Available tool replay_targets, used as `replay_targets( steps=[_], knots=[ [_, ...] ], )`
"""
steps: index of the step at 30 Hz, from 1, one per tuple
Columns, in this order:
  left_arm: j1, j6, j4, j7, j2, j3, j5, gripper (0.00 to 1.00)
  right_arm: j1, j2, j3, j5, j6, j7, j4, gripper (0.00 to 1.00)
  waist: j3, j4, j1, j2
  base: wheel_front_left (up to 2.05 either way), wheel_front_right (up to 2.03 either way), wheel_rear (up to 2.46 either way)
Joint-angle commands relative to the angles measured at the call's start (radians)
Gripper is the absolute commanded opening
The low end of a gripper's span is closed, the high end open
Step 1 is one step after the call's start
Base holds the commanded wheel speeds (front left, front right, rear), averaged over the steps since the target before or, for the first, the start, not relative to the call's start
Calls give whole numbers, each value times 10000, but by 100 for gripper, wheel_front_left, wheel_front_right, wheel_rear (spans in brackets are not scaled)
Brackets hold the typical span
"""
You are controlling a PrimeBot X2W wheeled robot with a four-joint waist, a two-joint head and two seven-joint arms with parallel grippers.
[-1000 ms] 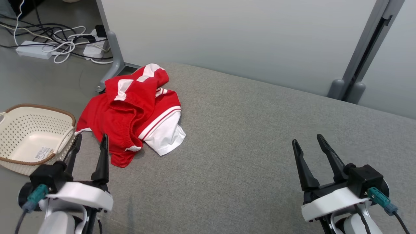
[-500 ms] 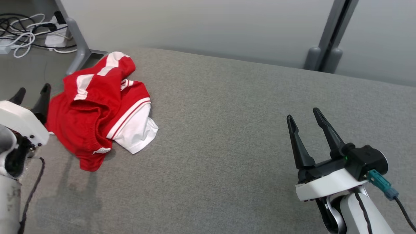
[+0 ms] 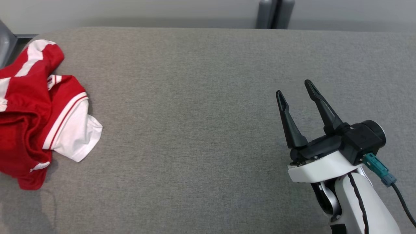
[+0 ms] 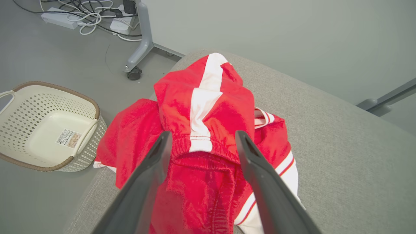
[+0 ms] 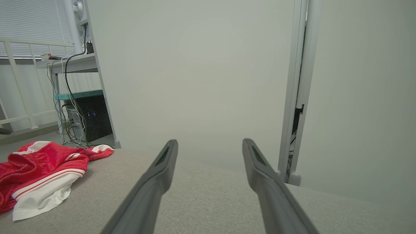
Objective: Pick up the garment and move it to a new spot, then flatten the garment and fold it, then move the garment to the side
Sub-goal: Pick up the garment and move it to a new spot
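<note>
Left tool (image 4: 203,134) gapes over the crumpled garment (image 4: 208,97), seemingly not touching; right tool (image 3: 293,87) open, empty; basket (image 4: 85,155) beside the surface (image 4: 341,146).

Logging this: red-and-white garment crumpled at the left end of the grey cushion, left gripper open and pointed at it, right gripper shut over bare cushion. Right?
One slip: the right gripper is open, not shut; the head view shows its two fingers spread over bare cushion. The garment and the open left gripper pointed at it are as stated.
</note>
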Motion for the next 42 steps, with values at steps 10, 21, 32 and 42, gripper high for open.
replay_targets(
  steps=[10, 21, 32, 42],
  knots=[
    [-629, -3, 1923, 416, 735, -561, -460, 100, -126, -62, 87, 97, 1, -7, -67, 100, 554, -1063, 0, 0, 0, 0, 0],
    [-695, -3, 1985, 305, 917, -1271, -1061, 0, 14, -66, 3, 13, 1, -7, -78, 100, 658, -1128, 0, 0, 0, 0, 0],
    [-768, -3, 1286, -199, 1378, -2574, -1378, 0, 186, -67, 105, 432, 1, -7, 181, 100, -56, -922, 0, 0, 0, 0, 0],
    [-719, -3, 848, -157, 1861, -3667, -1907, 0, 468, -70, -9, 772, 1, -7, 330, 100, -740, -1017, 0, 0, 0, 0, 0]
  ],
)
